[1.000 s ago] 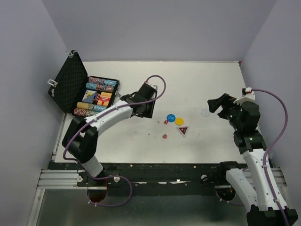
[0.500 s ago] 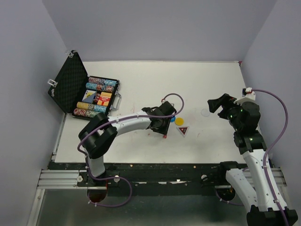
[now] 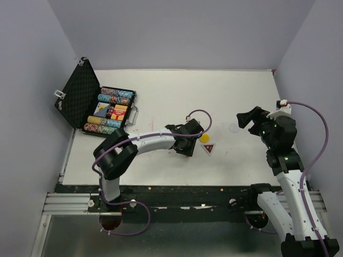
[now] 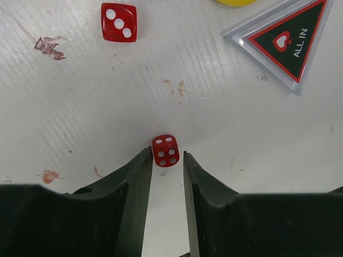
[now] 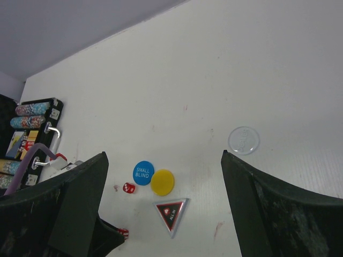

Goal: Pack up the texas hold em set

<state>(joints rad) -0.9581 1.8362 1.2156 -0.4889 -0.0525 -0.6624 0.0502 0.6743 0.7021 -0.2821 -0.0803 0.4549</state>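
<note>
The black case (image 3: pixel 79 95) lies open at the far left, its chip rows (image 3: pixel 110 110) showing. My left gripper (image 4: pixel 167 154) is down at the table, open, with a red die (image 4: pixel 165 150) sitting on the table between its fingertips. In the top view this gripper (image 3: pixel 187 151) hides that die and the blue disc. A second red die (image 4: pixel 119 22) lies farther off, near the yellow disc (image 3: pixel 204 138) and the dark triangular "ALL IN" token (image 4: pixel 286 40). The blue disc (image 5: pixel 143 173) shows in the right wrist view. My right gripper (image 3: pixel 244 120) hovers wide open and empty at the right.
A clear round dealer disc (image 3: pixel 234 128) lies just left of the right gripper. The case's handle (image 3: pixel 134 114) faces the middle of the table. Purple walls enclose the table (image 3: pixel 177 91) on three sides. Small reddish stains (image 4: pixel 49 44) mark the white surface.
The left arm swung right from beside the case to the loose pieces and came down around the nearer red die. The right arm stayed still.
</note>
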